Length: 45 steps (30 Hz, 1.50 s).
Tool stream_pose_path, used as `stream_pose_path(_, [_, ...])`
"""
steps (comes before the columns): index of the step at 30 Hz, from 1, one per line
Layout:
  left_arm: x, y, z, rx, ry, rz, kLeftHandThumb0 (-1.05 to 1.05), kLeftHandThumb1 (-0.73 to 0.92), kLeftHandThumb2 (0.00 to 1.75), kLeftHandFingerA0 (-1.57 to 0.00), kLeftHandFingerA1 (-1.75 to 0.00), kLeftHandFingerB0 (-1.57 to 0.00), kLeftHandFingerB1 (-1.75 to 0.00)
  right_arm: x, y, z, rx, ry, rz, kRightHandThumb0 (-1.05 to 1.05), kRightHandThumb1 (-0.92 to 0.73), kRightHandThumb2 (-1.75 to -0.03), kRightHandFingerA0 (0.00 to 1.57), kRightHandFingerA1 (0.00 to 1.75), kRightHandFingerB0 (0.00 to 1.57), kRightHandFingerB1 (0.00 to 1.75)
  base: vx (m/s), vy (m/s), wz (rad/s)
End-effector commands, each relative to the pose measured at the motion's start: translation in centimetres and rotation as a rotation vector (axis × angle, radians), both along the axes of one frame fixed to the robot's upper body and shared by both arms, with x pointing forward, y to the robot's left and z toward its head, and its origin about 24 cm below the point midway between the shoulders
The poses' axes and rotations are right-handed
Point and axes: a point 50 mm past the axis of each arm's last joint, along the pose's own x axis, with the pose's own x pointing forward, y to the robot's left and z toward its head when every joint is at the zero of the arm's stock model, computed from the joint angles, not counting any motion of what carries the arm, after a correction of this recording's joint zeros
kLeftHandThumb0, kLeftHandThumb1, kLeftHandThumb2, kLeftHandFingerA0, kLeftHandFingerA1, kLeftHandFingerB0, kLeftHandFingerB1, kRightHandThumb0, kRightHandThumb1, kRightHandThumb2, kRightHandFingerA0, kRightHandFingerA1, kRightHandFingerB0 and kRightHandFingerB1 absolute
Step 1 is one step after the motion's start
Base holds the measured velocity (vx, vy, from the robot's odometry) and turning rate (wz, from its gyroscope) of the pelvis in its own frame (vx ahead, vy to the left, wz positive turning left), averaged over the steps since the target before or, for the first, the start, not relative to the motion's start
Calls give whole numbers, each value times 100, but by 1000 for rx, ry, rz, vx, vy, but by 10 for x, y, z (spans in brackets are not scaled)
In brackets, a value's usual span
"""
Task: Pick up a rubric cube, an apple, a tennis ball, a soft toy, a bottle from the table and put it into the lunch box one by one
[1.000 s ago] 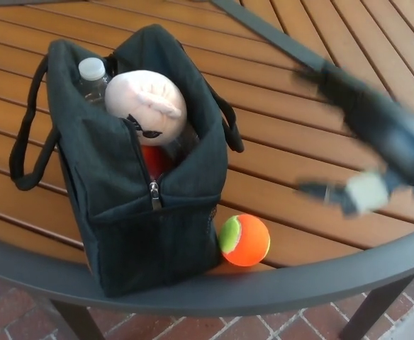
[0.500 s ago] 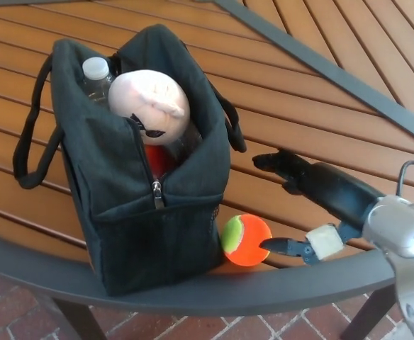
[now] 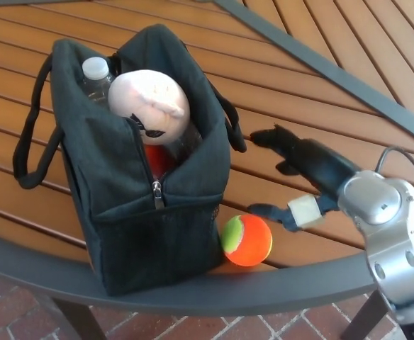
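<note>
The right hand reaches in low over the table, fingers spread apart and holding nothing, thumb just above the tennis ball. The ball rests against the lunch box, where the soft toy and bottle already sit.

Wooden slat table (dark metal rim) above red brick floor.
</note>
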Motion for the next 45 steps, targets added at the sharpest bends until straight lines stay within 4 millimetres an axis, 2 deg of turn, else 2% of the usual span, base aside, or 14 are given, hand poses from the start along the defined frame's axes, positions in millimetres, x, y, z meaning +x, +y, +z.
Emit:
stream_pose_path(1, [6,5,6,38,-64,-19,3,58,97,-108,-114,-95,-99,0,14,-5,-2,-75,13,-49,-60,-59,46,66,50,43,0,0,0])
stream_pose_path(5, [6,5,6,34,-64,-24,3,58,97,-108,-114,-95,-99,-5,20,-11,-9,-75,45,-49,-60,-59,46,66,50,43,0,0,0])
stream_pose_path(6, [6,5,6,33,-61,-19,1,61,93,-108,-113,-93,-98,-11,25,-18,-51,-65,98,-48,-61,-58,43,77,49,42,0,0,0])
stream_pose_path(8, [6,5,5,32,-57,-11,1,61,93,-108,-113,-93,-98,-21,32,-30,-112,-49,180,-48,-61,-58,43,77,49,42,0,0,0])
stream_pose_path(14, [7,5,7,31,-77,-8,1,60,90,-109,-114,-93,-97,-24,32,-43,-222,-37,262,-50,-61,-58,38,76,47,48,0,0,0])
stream_pose_path(16, [11,5,8,41,-81,-16,2,57,96,-106,-116,-97,-101,-28,23,-56,-372,-37,336,-48,-61,-59,38,66,51,46,0,0,0])
stream_pose_path(21, [13,8,8,33,-88,-9,3,55,100,-110,-117,-99,-104,-35,17,-66,-455,-28,397,-51,-62,-59,40,62,50,46,0,0,0])
stream_pose_path(24, [13,9,8,35,-86,-11,3,55,100,-110,-117,-99,-104,-35,17,-67,-460,-27,402,-51,-62,-59,40,62,50,46,0,0,0])
stream_pose_path(25, [14,8,8,27,-88,-6,4,59,94,-107,-117,-96,-101,-37,17,-70,-460,-23,403,-54,-62,-59,40,73,52,51,0,0,0])
stream_pose_path(31, [17,6,9,2,-93,3,3,62,92,-108,-118,-94,-101,-37,20,-76,-517,-34,431,-52,-63,-58,42,74,52,50,0,0,0])
stream_pose_path(35, [16,6,10,-12,-100,-23,9,63,96,-107,-119,-94,-104,-32,19,-79,-560,-48,438,-46,-65,-59,44,73,61,57,0,0,0])
stream_pose_path(42, [14,3,12,-43,-108,-17,6,62,94,-102,-124,-93,-105,-27,35,-85,-506,-65,391,-48,-71,-61,43,61,52,47,0,0,0])
stream_pose_path(44, [15,0,13,-49,-111,-19,7,61,96,-103,-124,-94,-106,-28,38,-86,-475,-72,383,-47,-71,-62,46,63,51,48,0,0,0])
stream_pose_path(45, [15,-1,13,-48,-114,-24,7,60,98,-101,-124,-94,-105,-30,42,-89,-445,-85,372,-42,-75,-61,64,101,51,50,0,0,0])
